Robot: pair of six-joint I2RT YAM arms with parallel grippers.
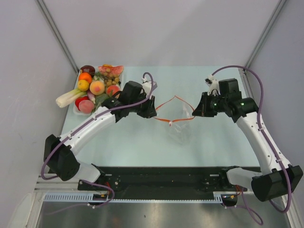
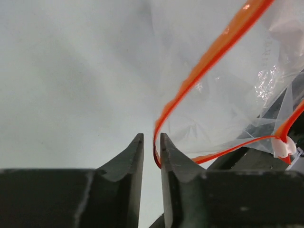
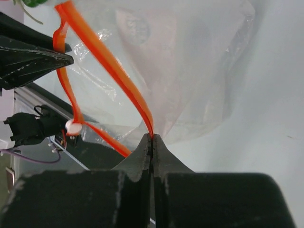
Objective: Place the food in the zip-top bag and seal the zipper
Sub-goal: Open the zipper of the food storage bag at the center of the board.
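One table [image 1: 118, 142] carries two arms. Only the top view shows them whole, along with the one clear tray [image 1: 76, 112] of the food [image 1: 97, 88] lying outward of the left gripper [image 1: 151, 110], behind its wrist. The heap is piled too tightly to count; it looks like roughly a dozen pieces.

The one zip-top bag [image 1: 179, 130] hangs between the left gripper and the right gripper [image 1: 194, 110], mouth spread, body sagging toward the arm bases. The top view hides both grips.

In the left wrist view, the left gripper [image 2: 152, 142] has its jaws drawn near together, with the middle of one zipper [image 2: 209, 59] strip loose between the tips. In the right wrist view, the jaws are fully closed, pinching the zipper [image 3: 109, 61].

One white slider [image 2: 284, 147] rides the nearer end of the zipper.
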